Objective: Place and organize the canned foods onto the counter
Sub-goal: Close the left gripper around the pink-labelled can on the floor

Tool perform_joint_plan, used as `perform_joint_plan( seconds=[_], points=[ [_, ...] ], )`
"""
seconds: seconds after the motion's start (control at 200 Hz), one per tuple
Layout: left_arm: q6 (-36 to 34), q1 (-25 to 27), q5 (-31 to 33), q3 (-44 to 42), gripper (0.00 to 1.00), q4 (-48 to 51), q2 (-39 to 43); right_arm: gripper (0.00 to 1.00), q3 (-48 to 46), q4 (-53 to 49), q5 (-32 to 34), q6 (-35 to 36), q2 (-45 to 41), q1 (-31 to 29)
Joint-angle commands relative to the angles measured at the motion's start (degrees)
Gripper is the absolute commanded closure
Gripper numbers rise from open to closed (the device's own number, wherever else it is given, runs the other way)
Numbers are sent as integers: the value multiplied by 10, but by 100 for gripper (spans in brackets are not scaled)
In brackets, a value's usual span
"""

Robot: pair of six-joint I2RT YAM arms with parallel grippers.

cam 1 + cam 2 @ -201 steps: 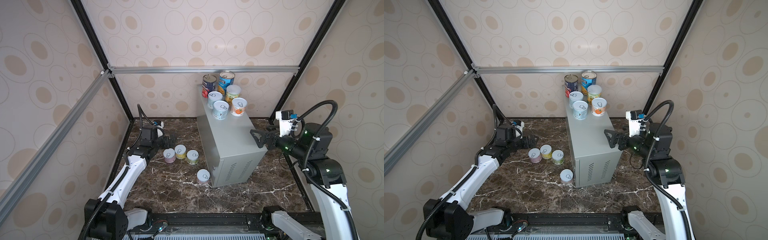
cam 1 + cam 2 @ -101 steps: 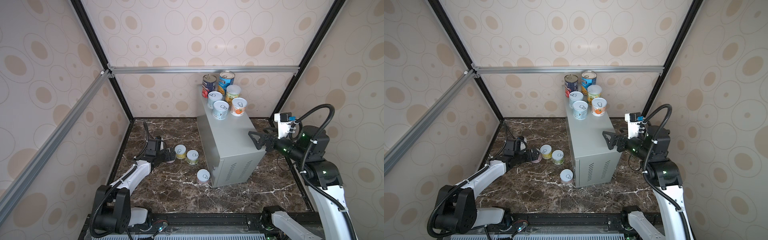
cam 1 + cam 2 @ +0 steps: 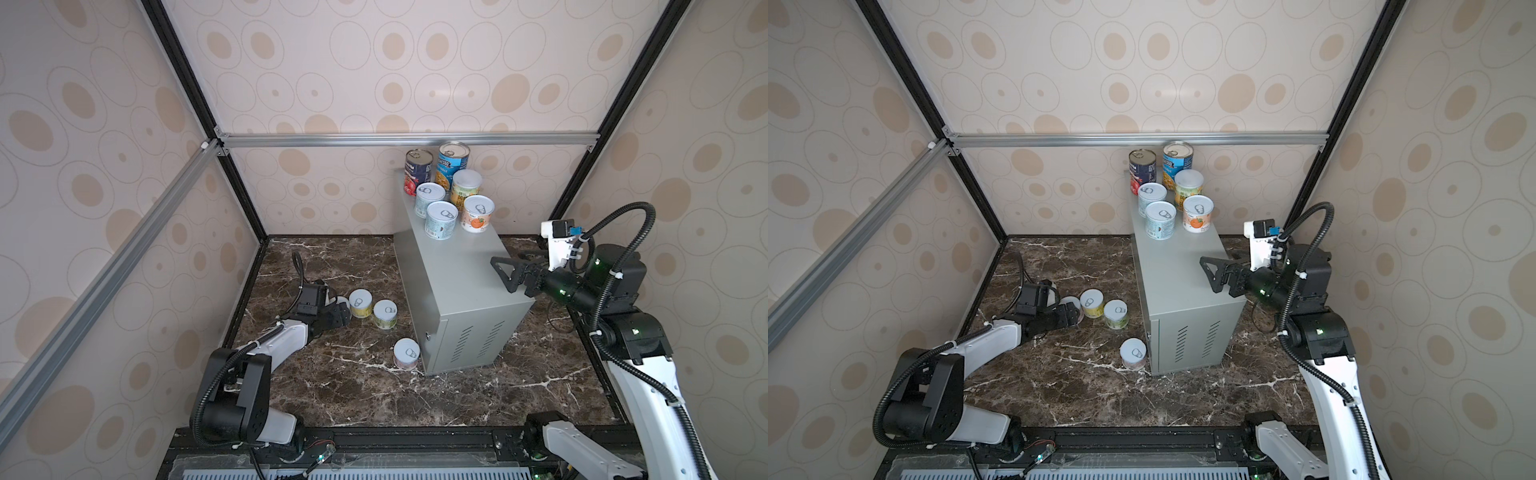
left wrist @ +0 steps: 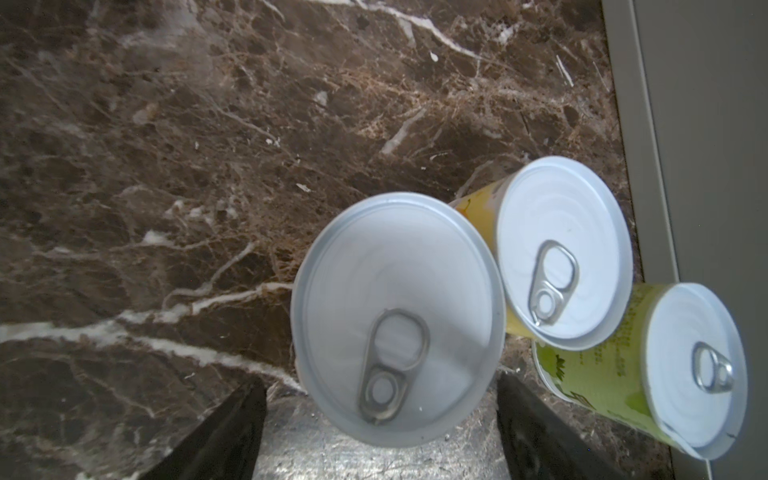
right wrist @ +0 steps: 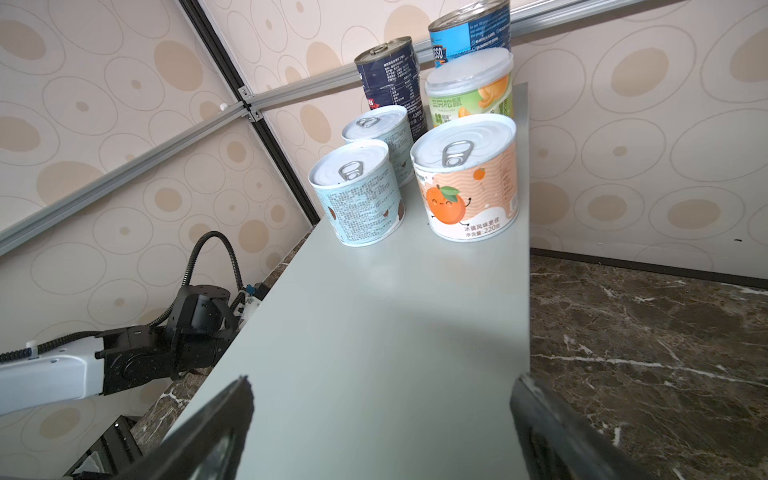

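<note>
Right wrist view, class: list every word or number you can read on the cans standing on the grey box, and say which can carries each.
"冰镇风味更佳" and "220": peach can with the orange cartoon.
"三只松鼠": white-lidded green can.
"ESSO", its start cut off: blue can.
"400": navy can; its other print is too small.
Pale blue can: fine print, too small to read.

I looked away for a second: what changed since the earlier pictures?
The left hand came down and now straddles the leftmost can on the marble; whether it grips yet is unclear. The right hand hardly moved, open at the counter. The other cans stayed put.
</note>
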State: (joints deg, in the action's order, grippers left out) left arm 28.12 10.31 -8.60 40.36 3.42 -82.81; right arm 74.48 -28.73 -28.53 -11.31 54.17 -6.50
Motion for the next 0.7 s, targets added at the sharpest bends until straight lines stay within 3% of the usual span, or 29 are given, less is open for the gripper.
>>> perform_joint_plan(
  seconds=[0.0, 0.385, 0.695],
  points=[
    [16, 6, 22, 3, 15, -38, -15, 0, 9, 13, -8, 2, 4, -8],
    [18, 21, 65, 26, 18, -97, -82, 0, 7, 9, -10, 12, 3, -8],
    [14, 37, 118, 56, 18, -83, -110, 0, -6, 16, -13, 11, -3, -9]
  ],
)
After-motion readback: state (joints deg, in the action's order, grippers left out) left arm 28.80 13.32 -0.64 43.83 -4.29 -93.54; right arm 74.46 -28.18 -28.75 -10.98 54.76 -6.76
